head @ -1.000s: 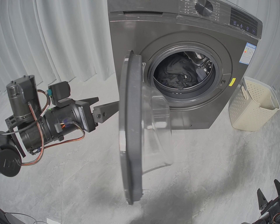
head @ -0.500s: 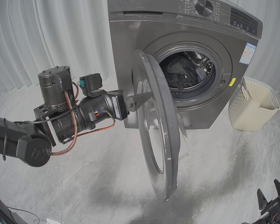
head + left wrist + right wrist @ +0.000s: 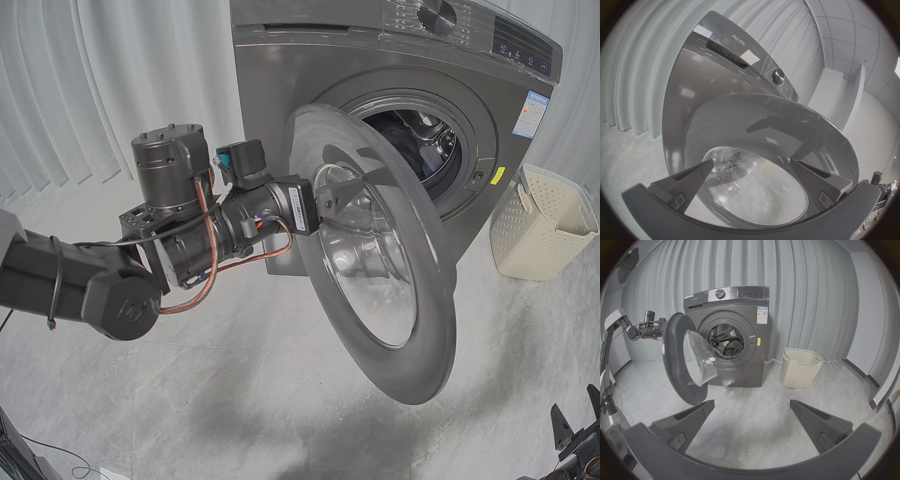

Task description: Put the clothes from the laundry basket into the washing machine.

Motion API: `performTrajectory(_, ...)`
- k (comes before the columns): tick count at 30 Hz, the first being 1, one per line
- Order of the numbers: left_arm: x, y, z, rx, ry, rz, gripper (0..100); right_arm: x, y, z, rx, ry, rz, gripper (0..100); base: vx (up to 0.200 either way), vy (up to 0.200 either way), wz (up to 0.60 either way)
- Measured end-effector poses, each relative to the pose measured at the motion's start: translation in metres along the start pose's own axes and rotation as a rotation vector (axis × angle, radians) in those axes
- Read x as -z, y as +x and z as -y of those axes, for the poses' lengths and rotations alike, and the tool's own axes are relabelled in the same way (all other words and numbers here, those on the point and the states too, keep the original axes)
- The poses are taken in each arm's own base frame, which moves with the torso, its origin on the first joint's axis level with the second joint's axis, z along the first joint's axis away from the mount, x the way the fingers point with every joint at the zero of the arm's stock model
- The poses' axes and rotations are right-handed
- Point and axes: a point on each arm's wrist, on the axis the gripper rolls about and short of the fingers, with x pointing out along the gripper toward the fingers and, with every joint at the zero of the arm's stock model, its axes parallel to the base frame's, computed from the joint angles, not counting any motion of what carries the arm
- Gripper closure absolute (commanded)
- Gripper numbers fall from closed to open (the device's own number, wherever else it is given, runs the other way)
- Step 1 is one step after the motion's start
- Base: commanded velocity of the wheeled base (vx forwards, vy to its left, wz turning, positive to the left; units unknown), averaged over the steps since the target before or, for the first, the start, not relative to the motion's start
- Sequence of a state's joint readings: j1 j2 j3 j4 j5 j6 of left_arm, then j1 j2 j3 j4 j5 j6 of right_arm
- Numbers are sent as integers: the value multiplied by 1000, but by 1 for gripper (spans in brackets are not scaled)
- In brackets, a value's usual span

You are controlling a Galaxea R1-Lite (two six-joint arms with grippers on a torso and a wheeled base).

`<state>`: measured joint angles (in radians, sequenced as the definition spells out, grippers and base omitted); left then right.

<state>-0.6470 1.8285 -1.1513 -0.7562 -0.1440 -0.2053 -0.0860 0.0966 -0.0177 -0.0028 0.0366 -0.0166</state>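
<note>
We see a matte grey washing machine (image 3: 281, 81) whose round door (image 3: 431, 300), with a glossy glass bowl, hangs half-swung. Dark crumpled clothes (image 3: 397, 140) lie in the steel drum, behind the door from the left hand (image 3: 751, 164). That hand has fingers spread, arm level, at the door's outer face. Right hand (image 3: 751, 402) is open and low. A perforated cream laundry basket (image 3: 531, 244) stands beside the machine.

Curtains, tiled floor, plain walls.
Pale pleated curtains (image 3: 94, 94) hang down to the floor (image 3: 250, 387) across the back of the room; the floor is laid in large grey marbled tiles with thin seams. In the left wrist view a white panelled ceiling (image 3: 856, 28) meets a plain white wall (image 3: 875, 131), with a white pillar (image 3: 857, 93) standing out from it. A dark skirting (image 3: 859, 372) runs along the foot of the right-hand wall.
</note>
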Motion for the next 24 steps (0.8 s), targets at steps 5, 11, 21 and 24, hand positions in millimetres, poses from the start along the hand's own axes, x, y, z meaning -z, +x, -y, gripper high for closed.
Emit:
performTrajectory(5, 1, 17, 0, 7, 0, 10, 0, 0, 0, 0, 0, 0, 0, 0, 0, 0, 0)
performTrajectory(11, 3, 35, -2, 5, -11, 29, 0, 0, 0, 0, 0, 0, 0, 0, 0, 0, 0)
performTrajectory(21, 2, 70, -4, 7, -43, 83, 0, 0, 0, 0, 0, 0, 0, 0, 0, 0, 0)
performTrajectory(24, 5, 82, -4, 4, -45, 91, 0, 0, 0, 0, 0, 0, 0, 0, 0, 0, 0)
